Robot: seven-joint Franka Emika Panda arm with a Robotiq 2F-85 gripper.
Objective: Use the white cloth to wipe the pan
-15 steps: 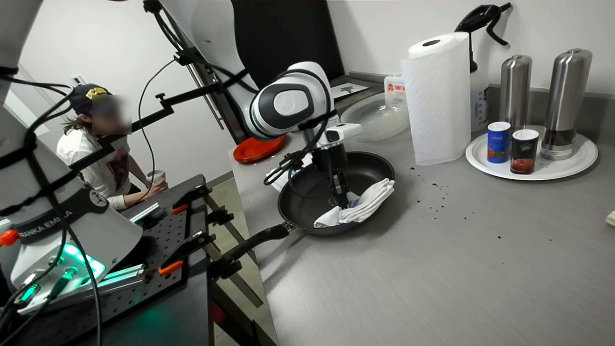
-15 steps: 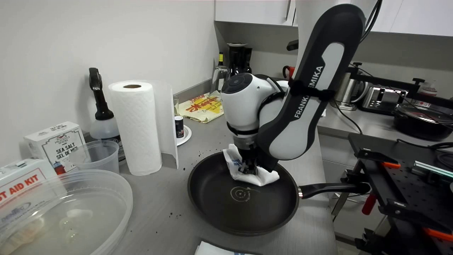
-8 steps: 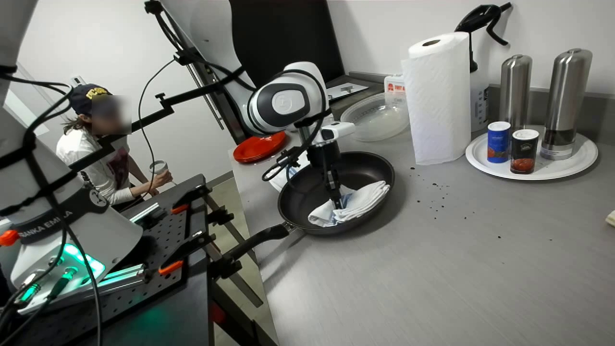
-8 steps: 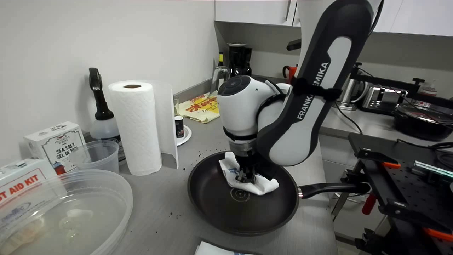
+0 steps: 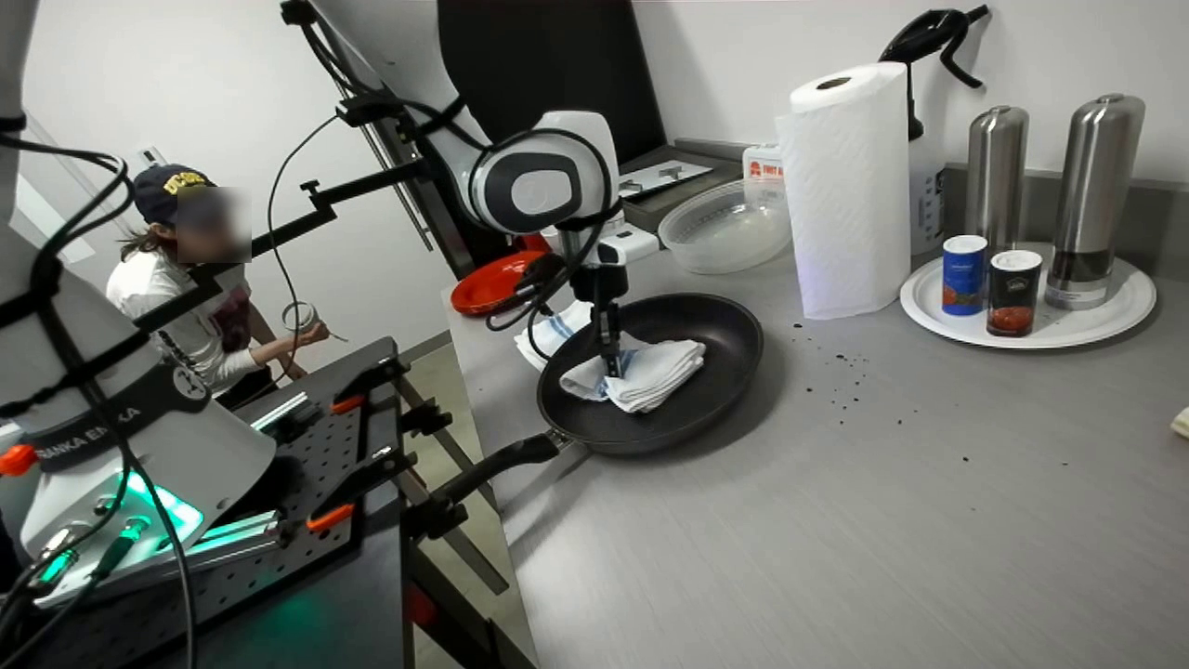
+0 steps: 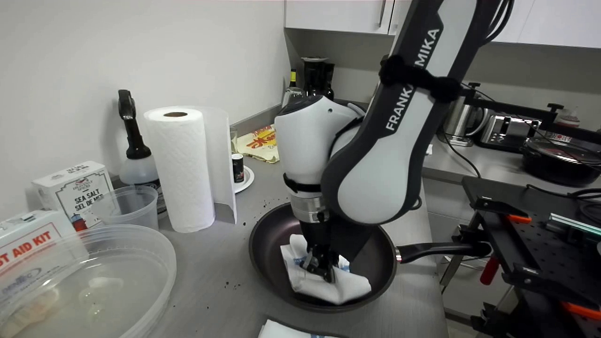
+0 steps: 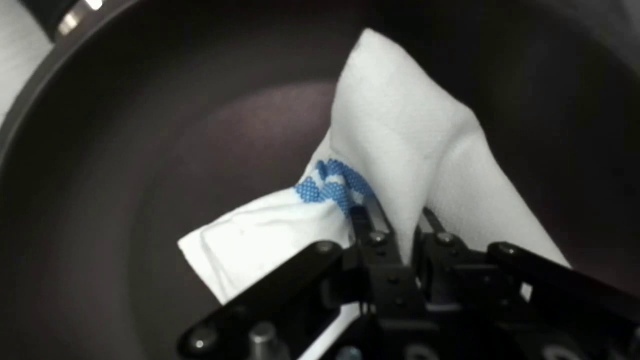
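Over in the black pan (image 5: pixel 723 358) the claw (image 7: pixel 395 218) pinches a white cloth (image 5: pixel 658 376), while along the counter (image 5: pixel 790 548) a white plate (image 5: pixel 1091 327) carries two small tubs (image 5: pixel 962 277).

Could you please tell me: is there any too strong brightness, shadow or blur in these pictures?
In the wrist view, the white cloth is nearly washed out at its lower left, while the pan looks very dark, almost black toward the right; in an exterior view, the counter has a soft shadow beside the pan, and the person's face is blurred out.
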